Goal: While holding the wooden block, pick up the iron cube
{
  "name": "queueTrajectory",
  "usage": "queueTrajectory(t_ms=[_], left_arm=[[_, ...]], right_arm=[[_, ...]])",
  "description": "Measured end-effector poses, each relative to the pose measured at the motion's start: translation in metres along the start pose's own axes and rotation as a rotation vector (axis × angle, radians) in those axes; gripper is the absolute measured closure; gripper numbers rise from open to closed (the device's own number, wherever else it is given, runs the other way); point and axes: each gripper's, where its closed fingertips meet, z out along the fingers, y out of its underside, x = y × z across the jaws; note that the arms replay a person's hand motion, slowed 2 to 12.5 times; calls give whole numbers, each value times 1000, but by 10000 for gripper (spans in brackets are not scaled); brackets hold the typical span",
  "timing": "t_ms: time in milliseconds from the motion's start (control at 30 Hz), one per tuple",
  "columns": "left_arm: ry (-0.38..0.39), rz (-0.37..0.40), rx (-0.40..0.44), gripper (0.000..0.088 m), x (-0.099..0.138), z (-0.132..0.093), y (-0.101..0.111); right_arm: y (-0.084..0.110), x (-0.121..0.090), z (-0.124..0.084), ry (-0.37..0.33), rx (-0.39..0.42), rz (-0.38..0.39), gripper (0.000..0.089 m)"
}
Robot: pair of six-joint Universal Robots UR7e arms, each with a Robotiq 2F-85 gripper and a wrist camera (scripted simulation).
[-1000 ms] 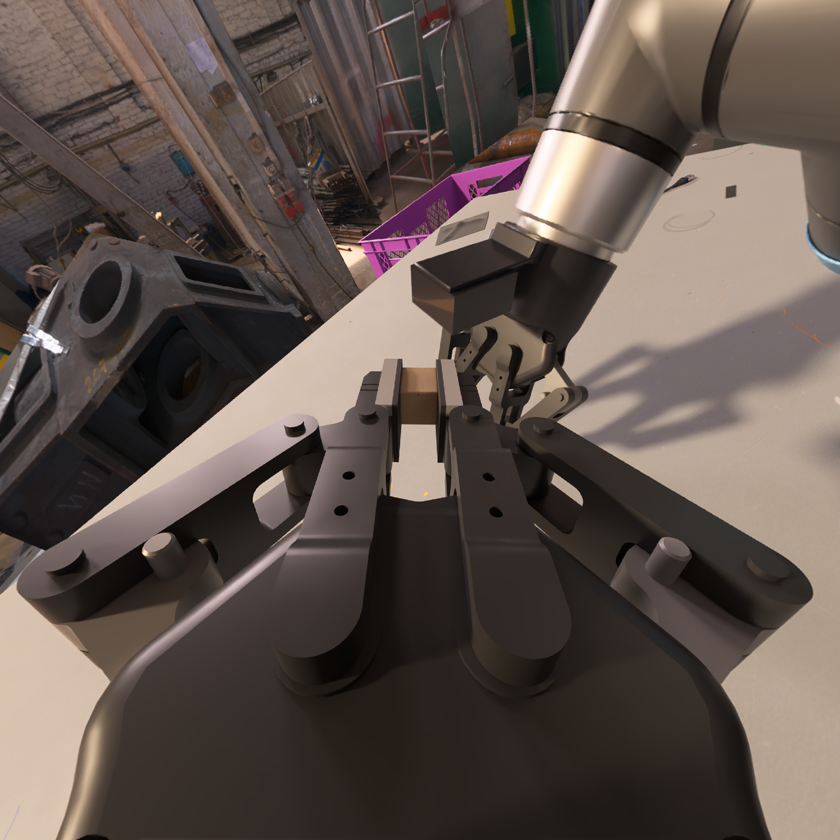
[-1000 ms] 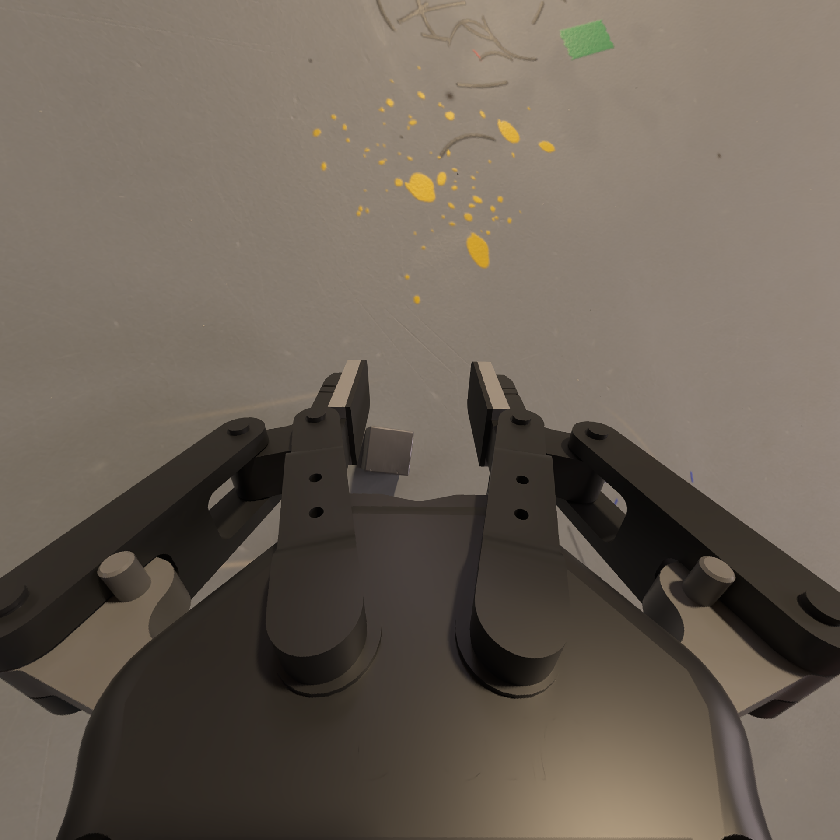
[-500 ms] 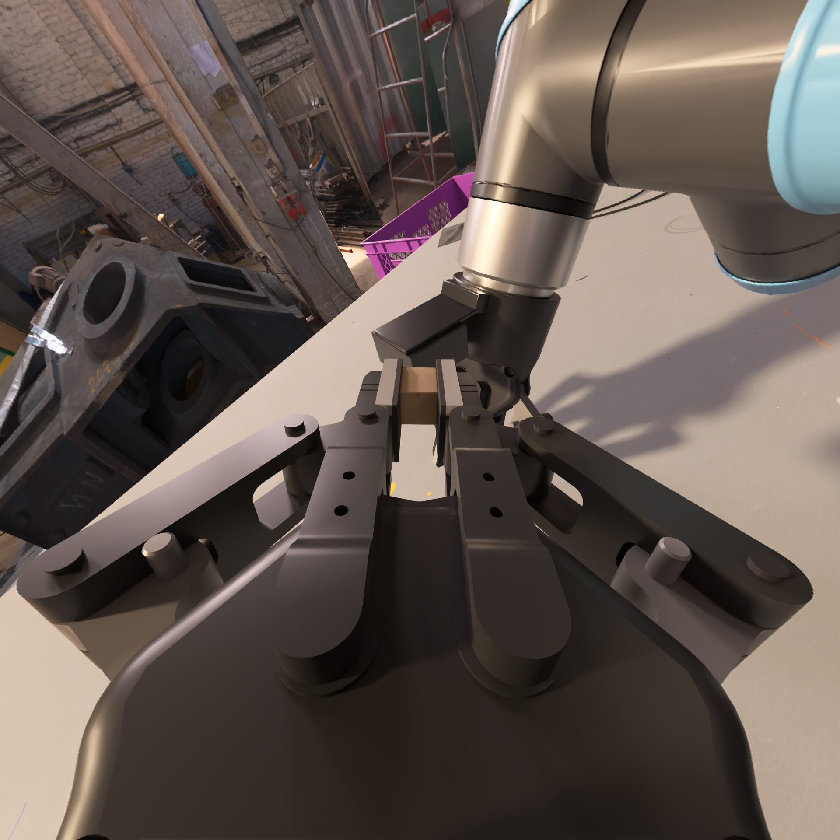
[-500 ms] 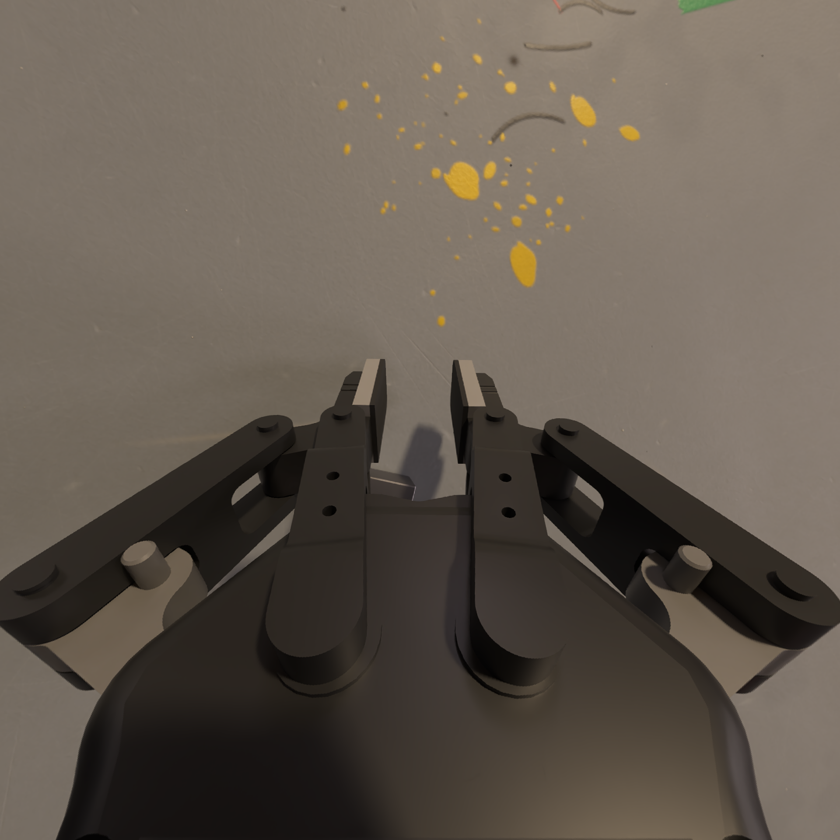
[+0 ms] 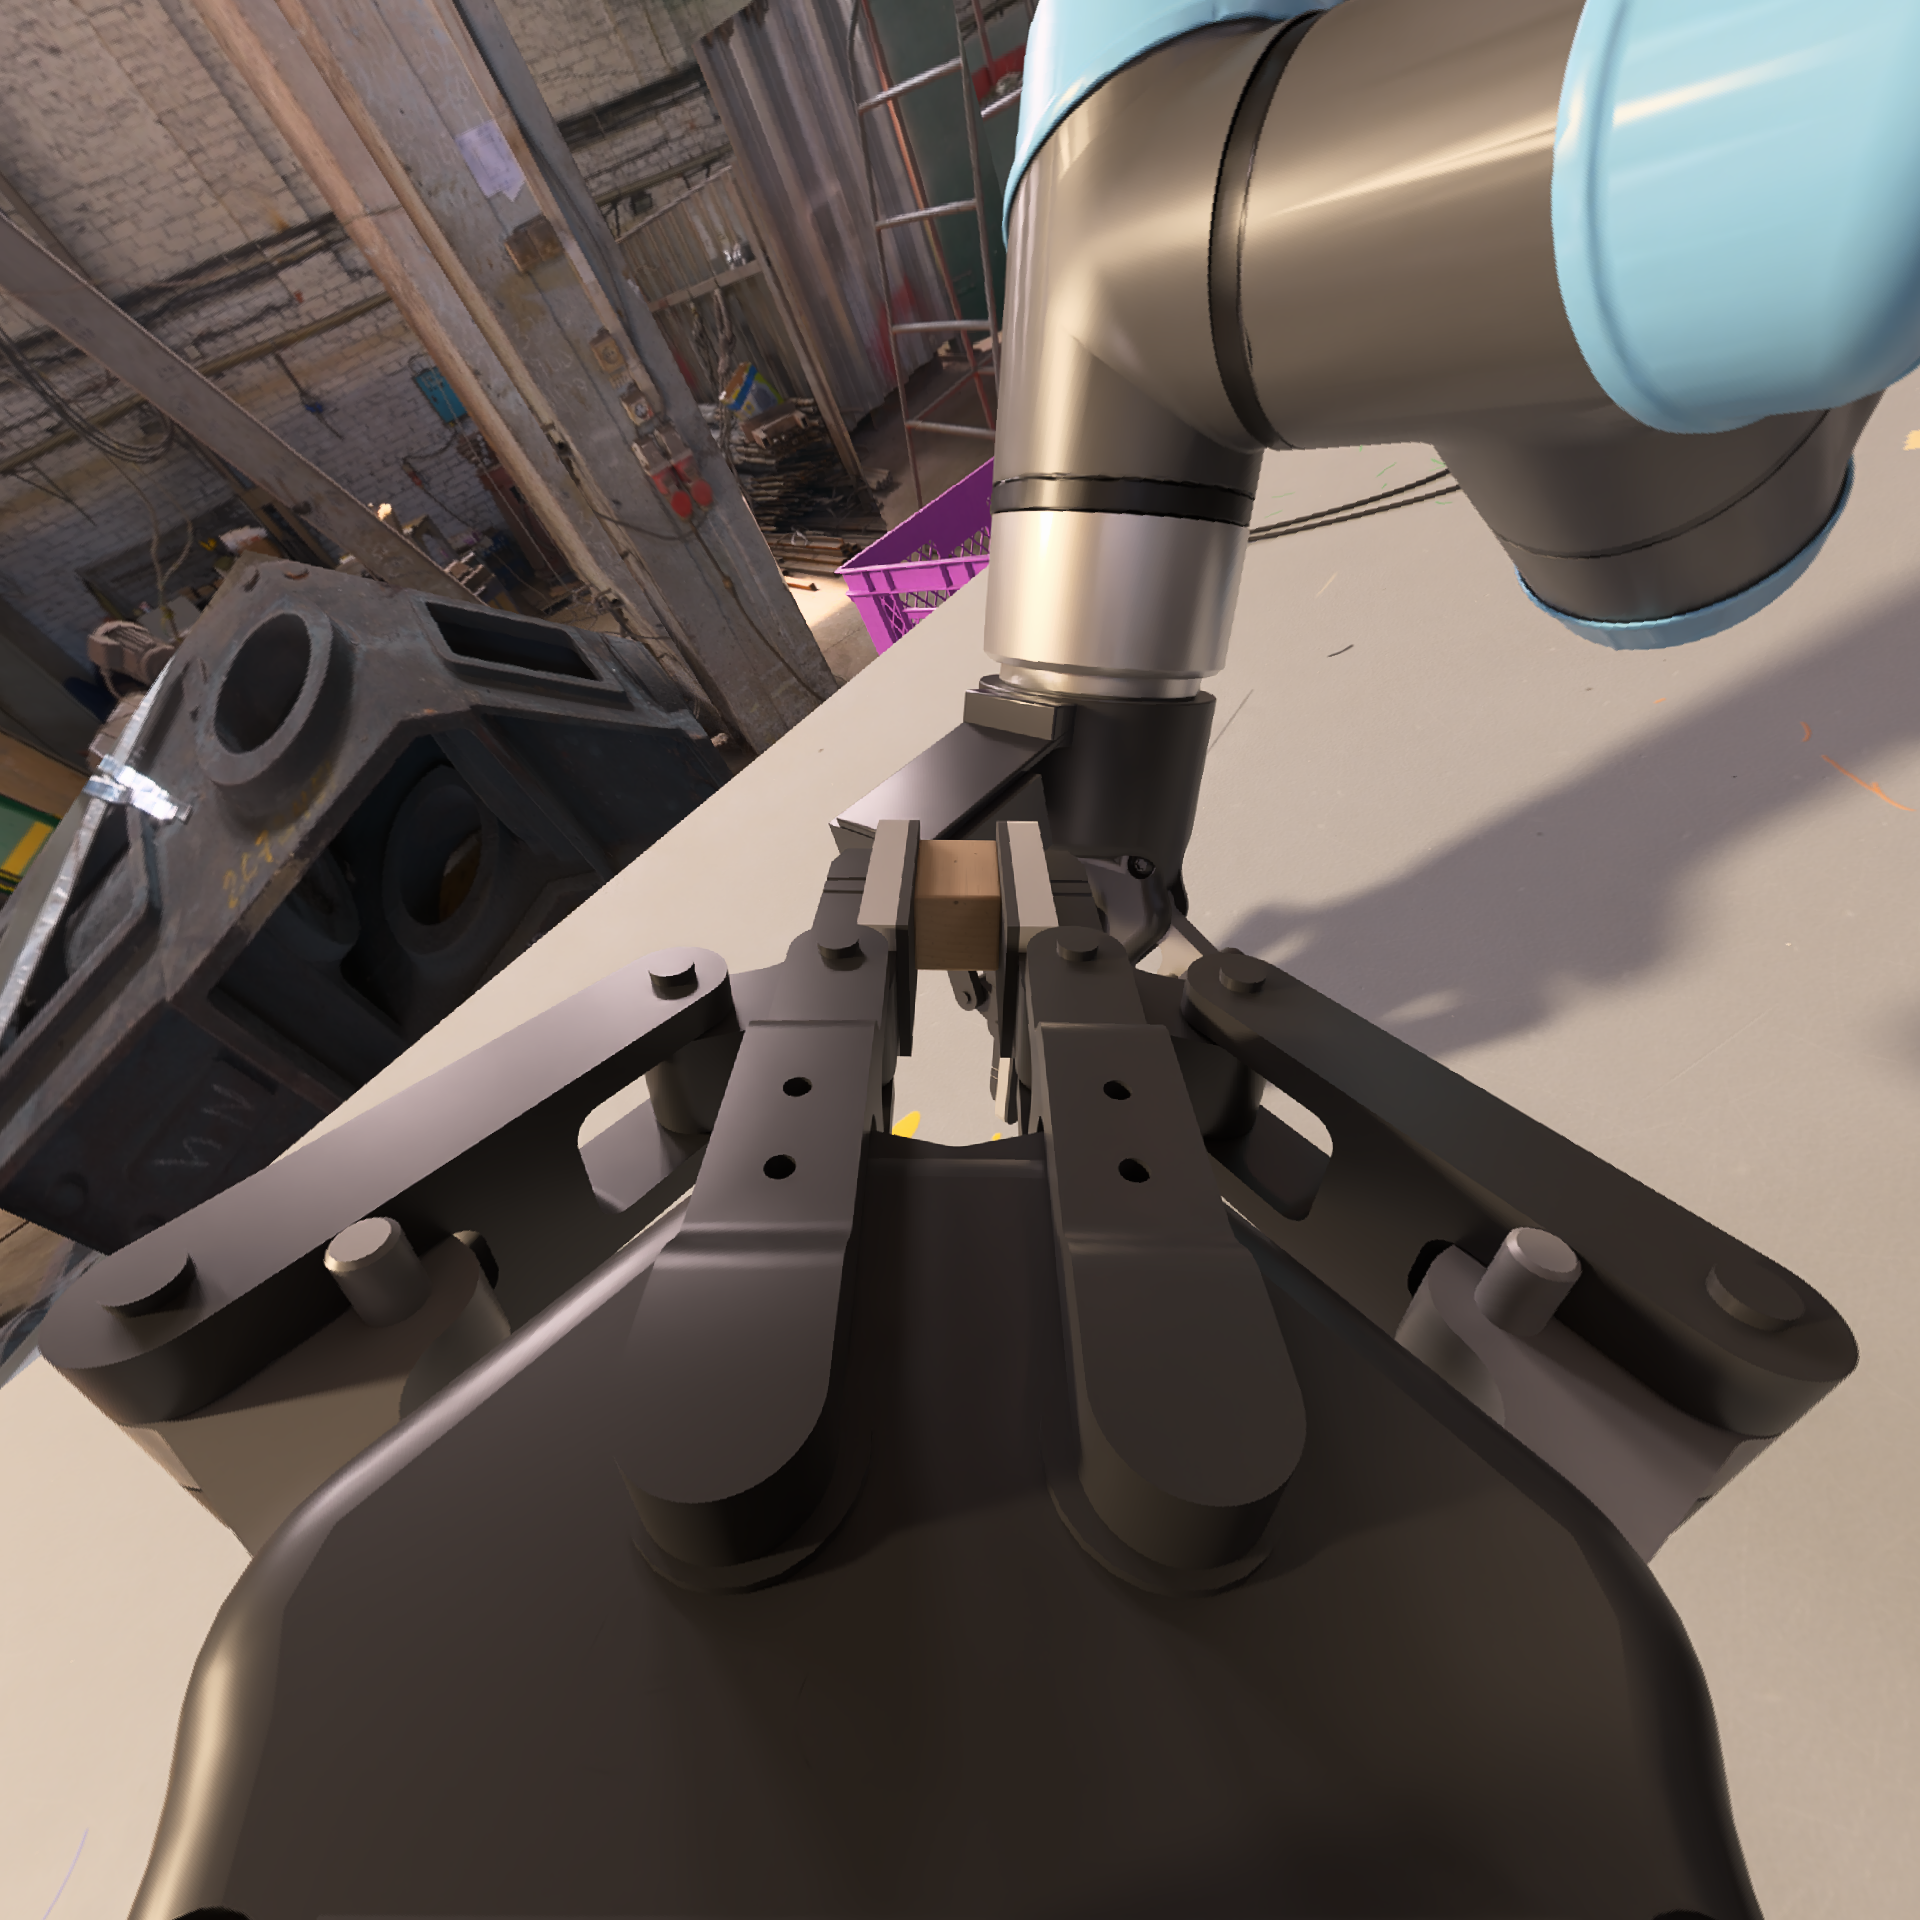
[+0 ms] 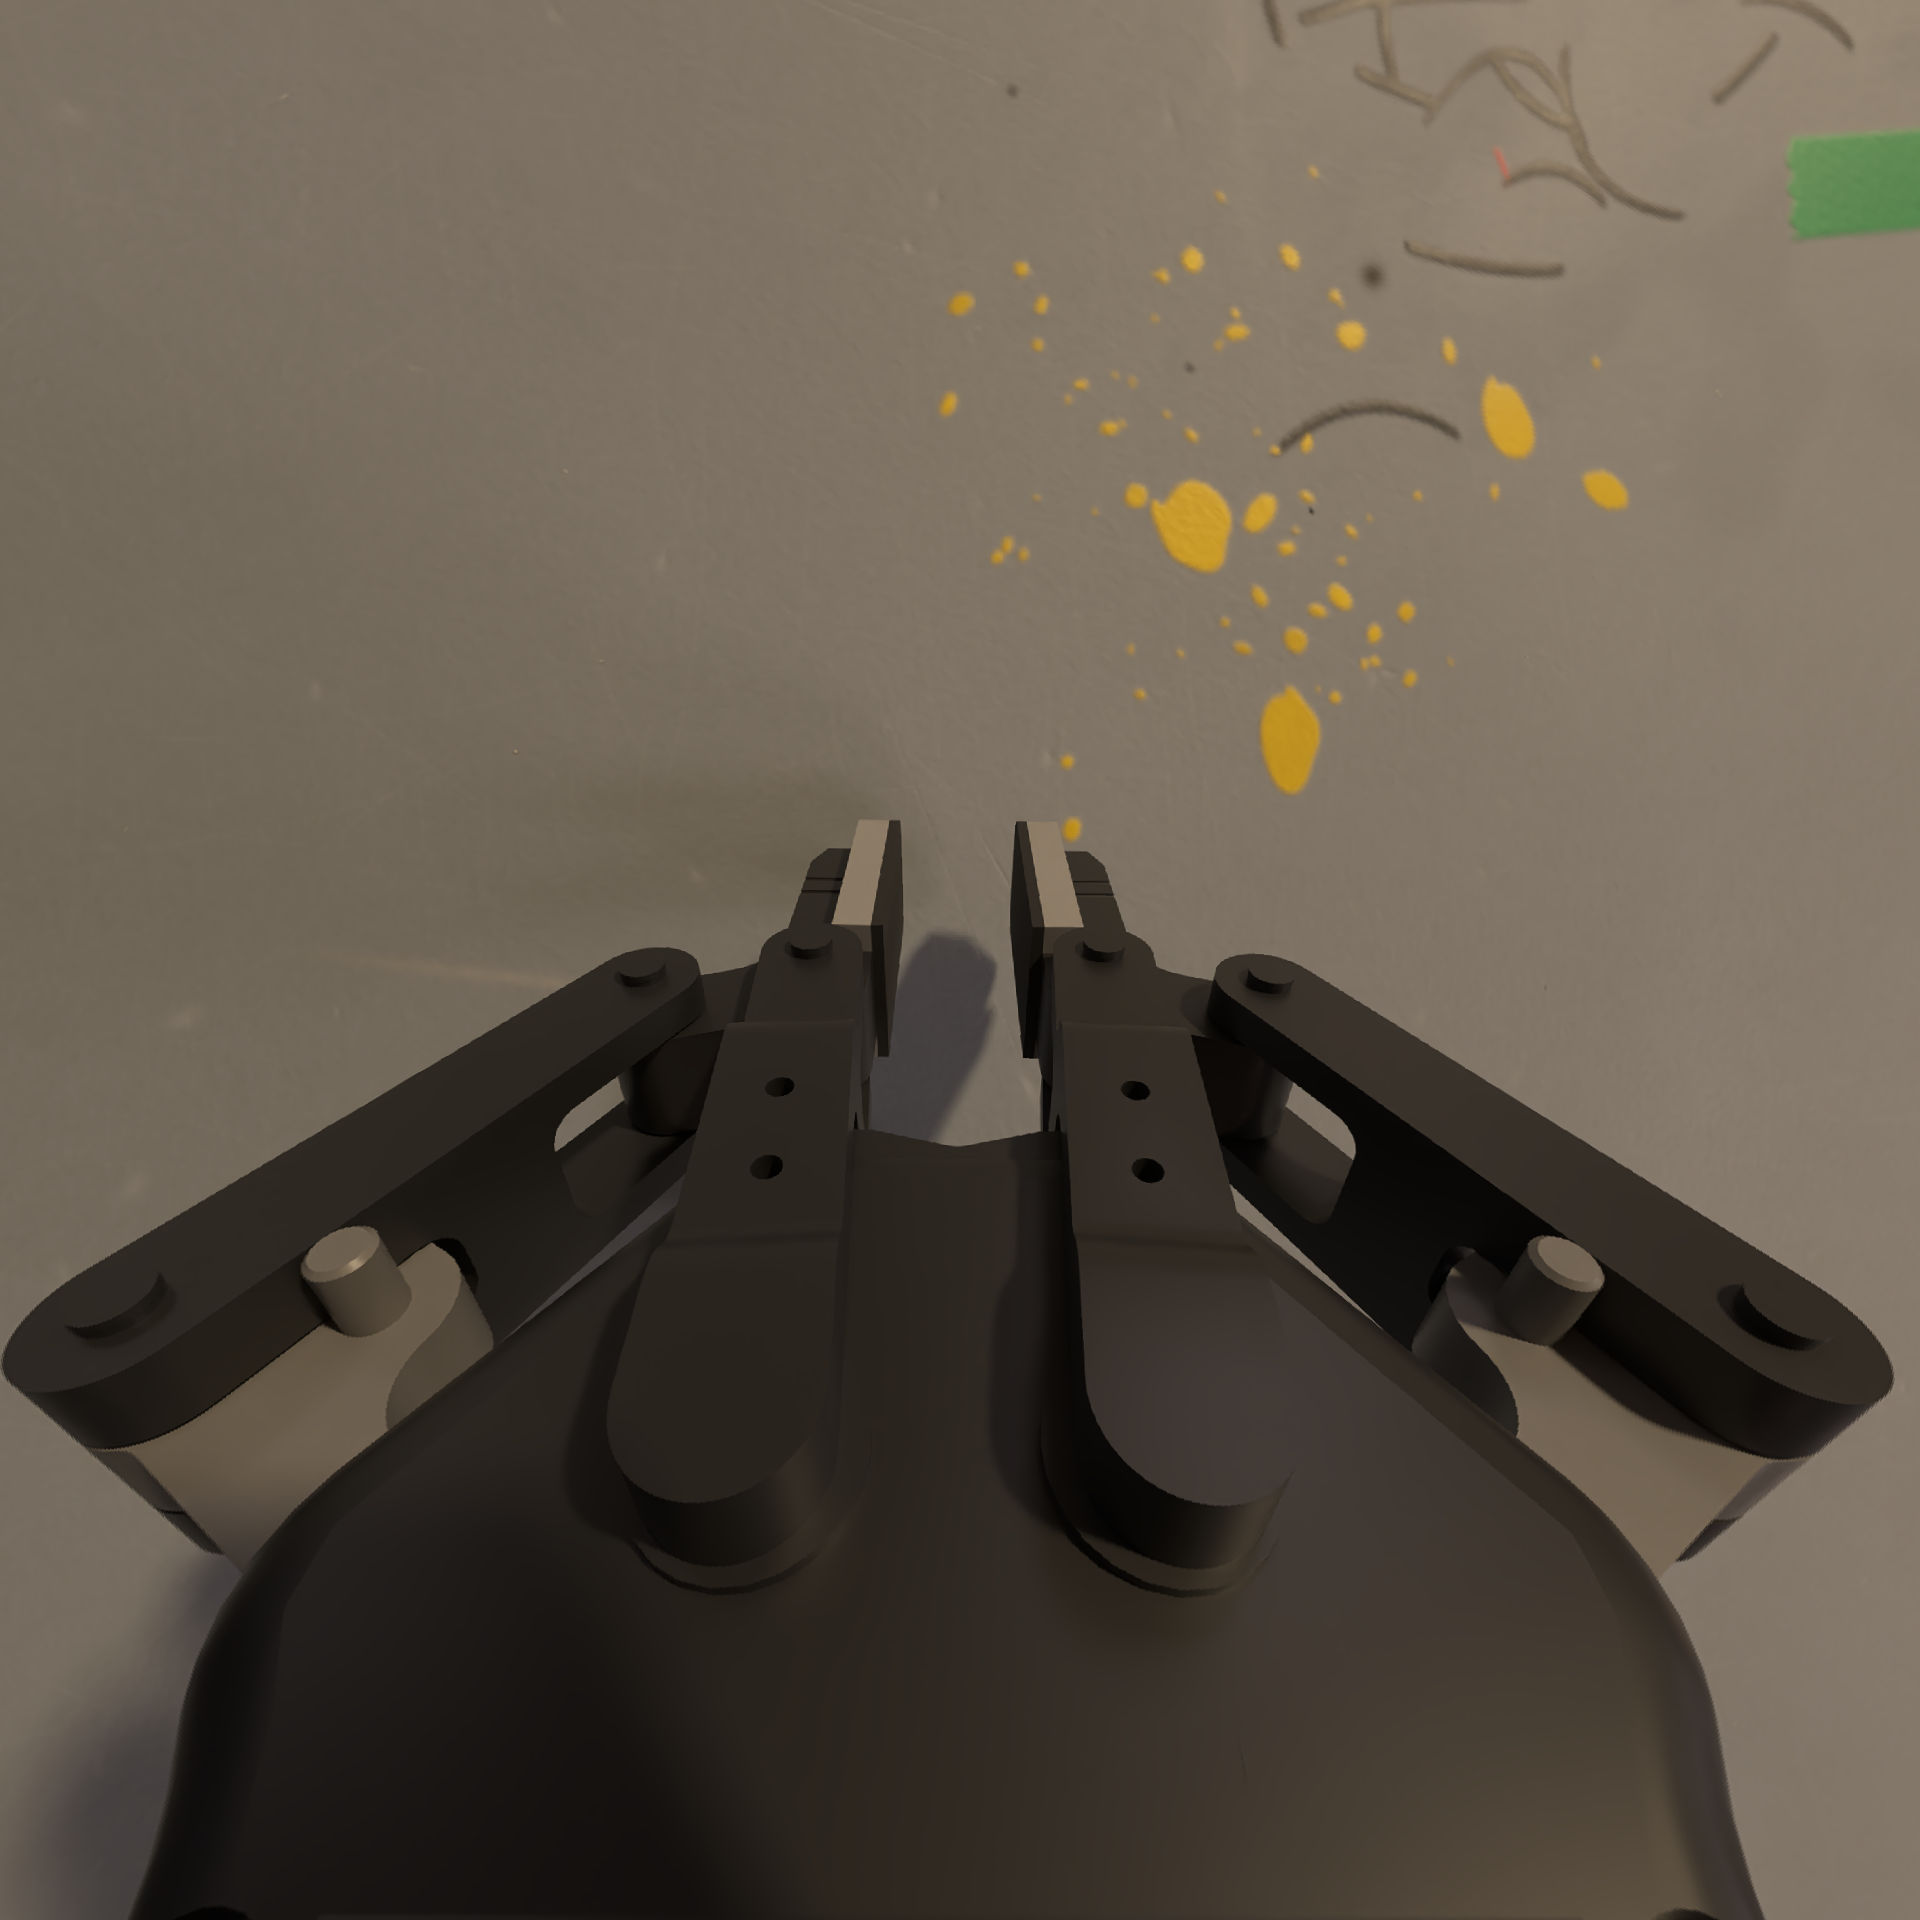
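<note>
Your wooden block (image 5: 957, 900), pale tan, square-faced, clamped upright between two finger pads at centre frame of the left wrist view, lifted above the grey tabletop, iron cube out of sight

left wrist view: low over the flat grey bench (image 5: 1558, 1039), looking forward along its jaws, across at the other silver-and-blue arm (image 5: 1122, 416) close ahead. right wrist view: straight down, close above the bench (image 6: 416, 416). shared: bench, scattered yellow paint spots (image 6: 1195, 520).
</note>
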Motion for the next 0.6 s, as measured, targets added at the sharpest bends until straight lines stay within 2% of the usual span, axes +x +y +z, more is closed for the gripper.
queueTrajectory(t_ms=[200, 433, 600], left_arm=[[-4, 2, 5, 754, -3, -2, -2], [-12, 2, 11, 754, -6, -4, -4], [-16, 4, 15, 754, -8, -5, -6]], right_arm=[[-2, -6, 0, -59, -11, -154, 705], [-3, -11, -2, -69, -38, -444, 705], [1, -12, -6, -53, -111, -623, 704]])
